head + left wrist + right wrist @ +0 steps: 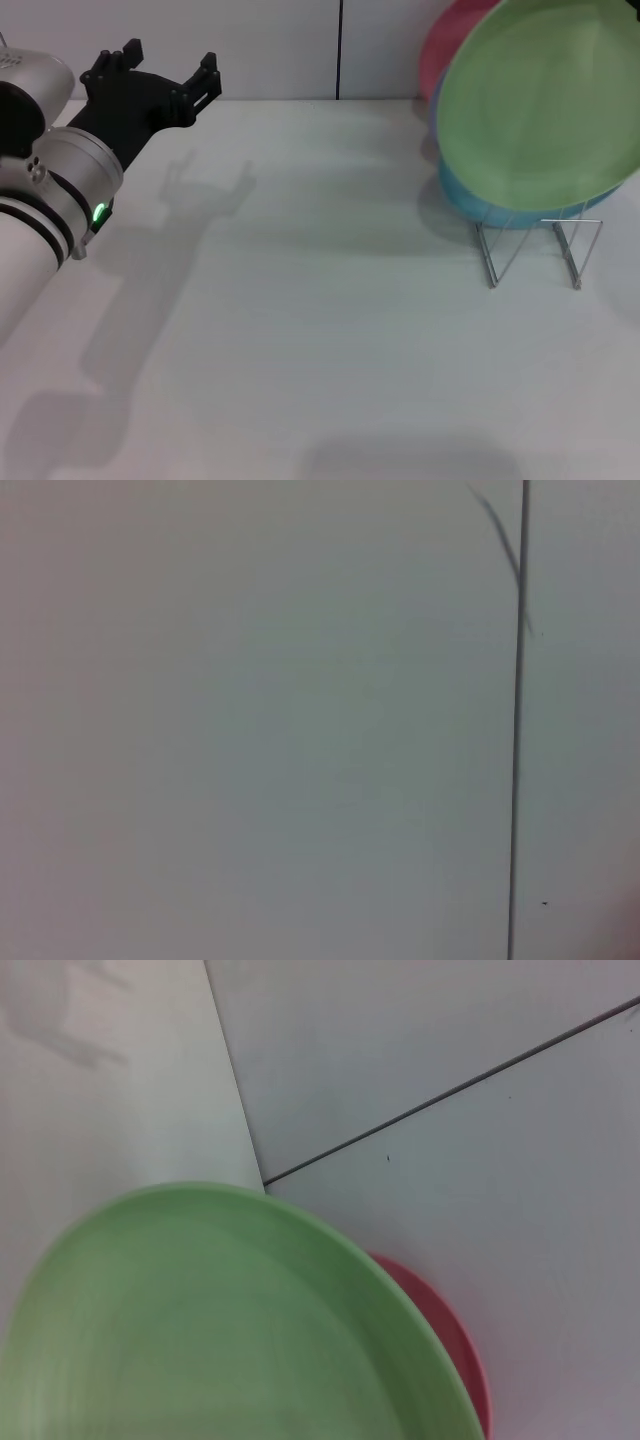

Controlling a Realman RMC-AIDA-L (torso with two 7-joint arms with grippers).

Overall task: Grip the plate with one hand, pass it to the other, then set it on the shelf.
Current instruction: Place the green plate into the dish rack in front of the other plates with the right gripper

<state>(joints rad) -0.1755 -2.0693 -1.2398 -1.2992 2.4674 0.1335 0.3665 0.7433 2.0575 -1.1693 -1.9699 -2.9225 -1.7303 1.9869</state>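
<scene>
The light-green plate [545, 100] is held tilted by my right gripper at the far right, over the silver wire shelf [530, 250]. It is in front of a light-blue plate [490, 208]. It does not rest in the shelf's loops. It fills the lower part of the right wrist view [210, 1330]. My left gripper [165, 65] is open and empty at the far left, raised above the table and far from the plate.
A pink plate [450, 45] stands behind the green one; it also shows in the right wrist view [450, 1340]. A white wall with a dark vertical seam [339, 50] bounds the table's far edge. The left wrist view shows only that wall and seam [518, 740].
</scene>
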